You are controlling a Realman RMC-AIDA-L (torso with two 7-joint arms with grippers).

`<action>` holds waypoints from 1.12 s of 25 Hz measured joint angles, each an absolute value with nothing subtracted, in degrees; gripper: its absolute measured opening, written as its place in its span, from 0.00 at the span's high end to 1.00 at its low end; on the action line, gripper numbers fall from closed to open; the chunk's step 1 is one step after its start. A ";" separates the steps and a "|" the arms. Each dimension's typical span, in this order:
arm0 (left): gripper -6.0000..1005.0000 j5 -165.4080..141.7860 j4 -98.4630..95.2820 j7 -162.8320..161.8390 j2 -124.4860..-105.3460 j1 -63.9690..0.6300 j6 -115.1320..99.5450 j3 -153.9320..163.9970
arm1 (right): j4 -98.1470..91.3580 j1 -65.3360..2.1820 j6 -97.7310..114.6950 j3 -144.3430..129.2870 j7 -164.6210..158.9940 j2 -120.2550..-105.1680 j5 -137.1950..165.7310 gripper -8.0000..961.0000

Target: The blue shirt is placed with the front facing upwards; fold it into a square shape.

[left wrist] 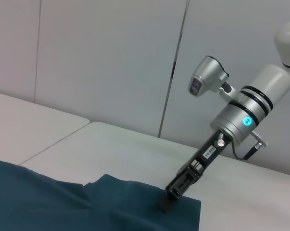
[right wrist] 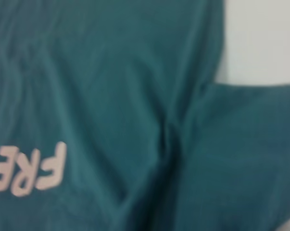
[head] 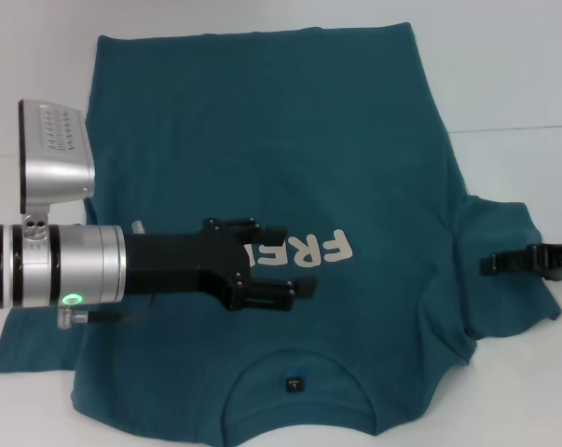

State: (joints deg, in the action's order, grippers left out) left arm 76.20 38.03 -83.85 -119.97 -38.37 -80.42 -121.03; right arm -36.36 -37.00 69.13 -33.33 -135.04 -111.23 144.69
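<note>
Fingers spread, the left gripper (head: 294, 263) hovers over the blue shirt (head: 262, 130) beside its white lettering (head: 320, 250). The shirt lies flat on the white table (head: 514, 74), collar nearest. Right gripper (head: 493, 264) is open at the sleeve edge.
</note>
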 joint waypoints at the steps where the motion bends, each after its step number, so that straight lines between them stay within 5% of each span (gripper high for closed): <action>1: 0.13 76.20 38.03 -83.85 -119.97 -38.42 -80.42 -121.03 | -36.36 -37.20 69.13 -33.40 -134.93 -111.34 144.09 0.07; 16: 0.13 76.20 38.06 -83.67 -119.96 -38.04 -80.42 -121.05 | -36.30 -42.03 67.46 -34.67 -134.47 -114.23 143.23 0.07; 28: 0.13 76.20 38.06 -83.37 -120.05 -37.72 -80.41 -121.28 | -34.30 -43.37 64.88 -35.75 -134.11 -114.52 143.19 0.07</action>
State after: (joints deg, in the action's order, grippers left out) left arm 76.20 38.06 -83.37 -120.05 -37.72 -80.41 -121.28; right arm -34.30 -43.37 64.88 -35.75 -134.11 -114.52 143.19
